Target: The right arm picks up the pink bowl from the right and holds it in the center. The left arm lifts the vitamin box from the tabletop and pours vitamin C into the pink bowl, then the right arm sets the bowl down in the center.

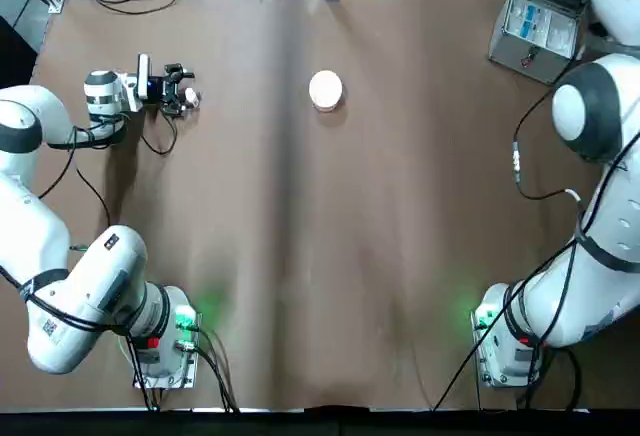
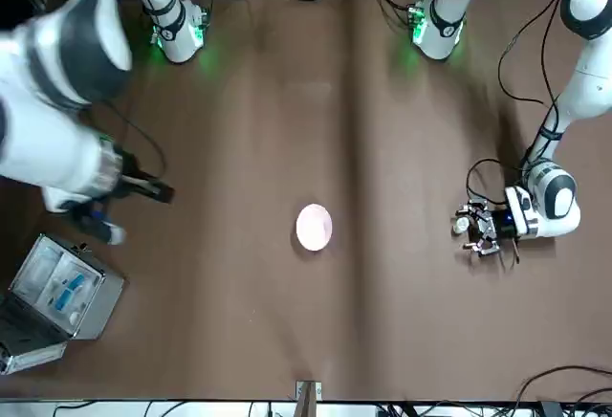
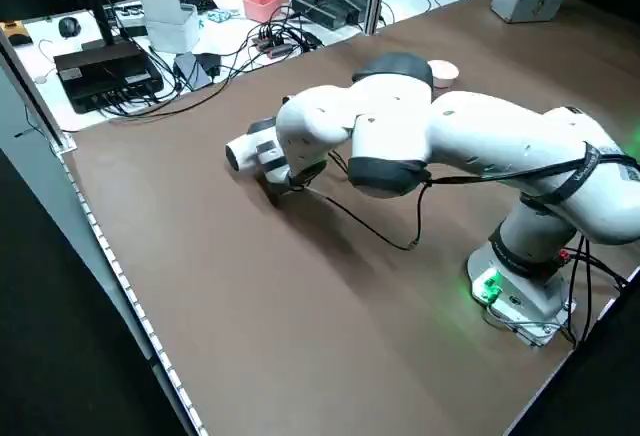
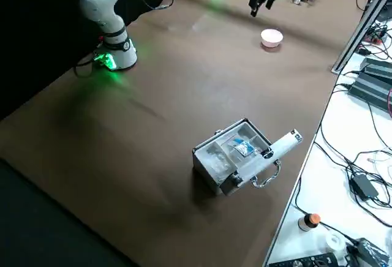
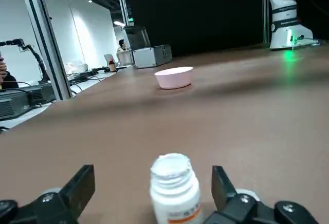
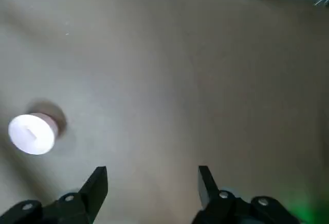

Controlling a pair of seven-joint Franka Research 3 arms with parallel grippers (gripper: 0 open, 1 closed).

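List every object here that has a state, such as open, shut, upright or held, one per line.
Small round pale pink bowl: upright on the table, ungripped.
Tiny white vitamin box: upright, cap on, between open fingers.
Left gripper: open, low at the table.
Right gripper: open, raised, empty.
Grey hinged case: lid open.

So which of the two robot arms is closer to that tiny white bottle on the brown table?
Left. Its open end effector straddles the tiny white bottle; the right end effector, also open, hangs across the table, beyond the pale pink bowl.
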